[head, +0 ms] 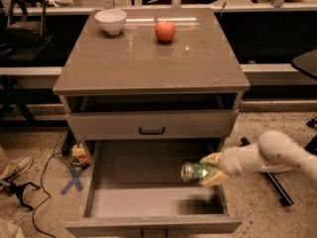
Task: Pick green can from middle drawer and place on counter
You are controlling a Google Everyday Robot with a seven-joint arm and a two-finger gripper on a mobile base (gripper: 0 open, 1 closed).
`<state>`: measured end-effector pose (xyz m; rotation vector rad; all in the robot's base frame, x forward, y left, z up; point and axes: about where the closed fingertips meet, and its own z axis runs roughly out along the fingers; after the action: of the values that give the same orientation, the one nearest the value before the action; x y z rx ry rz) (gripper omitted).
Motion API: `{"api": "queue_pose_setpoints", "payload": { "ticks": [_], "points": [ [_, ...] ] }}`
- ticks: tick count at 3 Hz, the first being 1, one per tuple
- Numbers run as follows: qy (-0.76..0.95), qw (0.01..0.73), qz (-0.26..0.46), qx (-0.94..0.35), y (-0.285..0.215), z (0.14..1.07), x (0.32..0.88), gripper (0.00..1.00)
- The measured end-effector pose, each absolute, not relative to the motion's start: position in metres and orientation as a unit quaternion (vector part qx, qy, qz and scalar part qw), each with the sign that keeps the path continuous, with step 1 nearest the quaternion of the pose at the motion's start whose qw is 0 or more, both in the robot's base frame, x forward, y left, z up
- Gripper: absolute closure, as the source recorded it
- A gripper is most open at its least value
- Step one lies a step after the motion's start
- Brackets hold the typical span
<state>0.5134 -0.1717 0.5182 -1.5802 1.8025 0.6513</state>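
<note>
grey-brown glossy counter [148,58] bears white bowl [110,20], red apple [165,31]; gripper [205,172] clamps shiny green can [194,172] near right edge of open grey-beige middle drawer [143,202].

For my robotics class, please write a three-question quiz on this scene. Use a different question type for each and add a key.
1. True or false: the gripper is shut on the green can over the open middle drawer.
2. Multiple choice: what stands on the counter?
A. a white bowl and a red apple
B. a mug and a banana
C. nothing but a second can
3. Short answer: from which side of the camera view does the arm reach in?

Key: 1 true; 2 A; 3 the right side.
</note>
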Motion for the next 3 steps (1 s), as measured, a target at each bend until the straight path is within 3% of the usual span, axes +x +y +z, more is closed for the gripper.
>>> {"api": "queue_pose_setpoints", "payload": {
  "ticks": [1,3],
  "points": [
    [0.668,0.352,0.244,-0.608,-0.201,0.580,0.510,1.00],
    [0.663,0.365,0.227,-0.612,-0.220,0.603,0.517,1.00]
  ]
}}
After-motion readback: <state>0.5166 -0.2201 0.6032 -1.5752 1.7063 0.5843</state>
